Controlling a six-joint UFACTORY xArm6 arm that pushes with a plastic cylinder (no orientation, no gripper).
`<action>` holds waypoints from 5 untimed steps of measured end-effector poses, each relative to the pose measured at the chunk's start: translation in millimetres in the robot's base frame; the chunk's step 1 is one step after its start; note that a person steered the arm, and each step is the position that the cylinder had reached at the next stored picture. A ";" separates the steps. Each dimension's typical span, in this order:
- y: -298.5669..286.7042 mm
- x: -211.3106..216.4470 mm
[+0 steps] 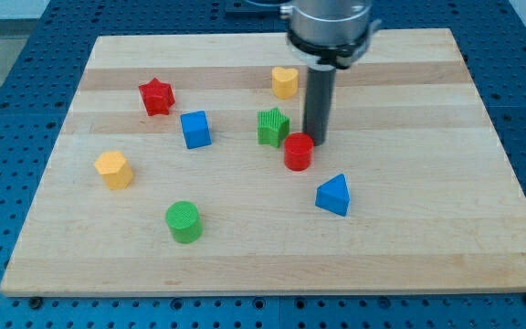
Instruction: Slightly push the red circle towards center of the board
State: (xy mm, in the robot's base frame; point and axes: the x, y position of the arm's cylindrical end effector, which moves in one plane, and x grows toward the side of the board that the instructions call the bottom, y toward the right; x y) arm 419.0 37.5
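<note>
The red circle [299, 152] is a short red cylinder near the middle of the wooden board [427, 238]. My tip [317, 142] is at the circle's upper right side, touching it or nearly so. The dark rod rises from there to the silver arm mount at the view's top. The green star [273, 126] stands just to the circle's upper left, very close to it.
A blue triangle [333, 196] lies to the lower right of the circle. A yellow heart [284, 82] is above, a blue cube [195, 129] and a red star [156, 96] to the left, a yellow hexagon [114, 170] far left, a green circle [184, 222] lower left.
</note>
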 end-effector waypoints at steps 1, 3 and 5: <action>-19.2 -5.8; -24.0 -2.4; 150.3 37.4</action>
State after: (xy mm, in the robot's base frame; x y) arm 456.4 187.7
